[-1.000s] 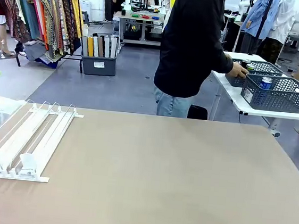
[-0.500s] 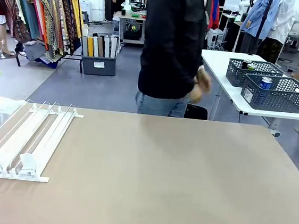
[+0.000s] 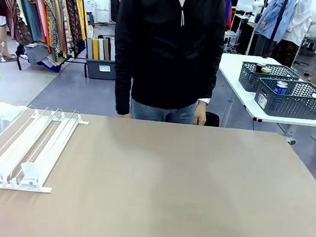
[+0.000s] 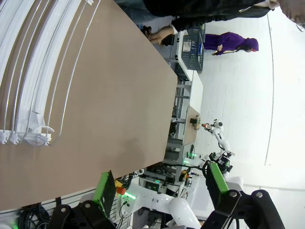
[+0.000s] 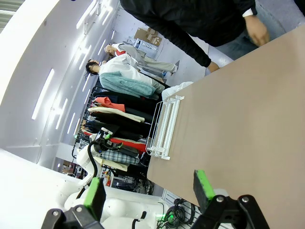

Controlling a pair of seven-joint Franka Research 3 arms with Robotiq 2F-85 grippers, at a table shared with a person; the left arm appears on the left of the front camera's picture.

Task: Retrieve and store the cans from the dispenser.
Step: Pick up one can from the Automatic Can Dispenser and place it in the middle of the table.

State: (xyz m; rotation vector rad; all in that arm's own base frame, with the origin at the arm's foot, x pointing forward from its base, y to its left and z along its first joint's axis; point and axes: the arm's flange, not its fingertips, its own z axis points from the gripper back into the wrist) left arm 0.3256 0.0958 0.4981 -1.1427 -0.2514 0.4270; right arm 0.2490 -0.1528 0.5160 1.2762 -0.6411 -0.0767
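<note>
The person (image 3: 168, 51) has been brought back from the side table to the far edge. The dispenser (image 3: 25, 147) lies at the far left. Both grippers (image 4: 159, 191) (image 5: 147, 191) are held wide apart, empty.

Left black two-finger pincer with green pads (image 4: 162, 191): jaws spread wide, nothing between them, raised clear above the bench. Right black two-finger pincer with green pads (image 5: 148, 195): jaws likewise wide apart, gripping nothing, raised above the bench. Both wrists are rolled, so each wrist view stands sideways.
</note>
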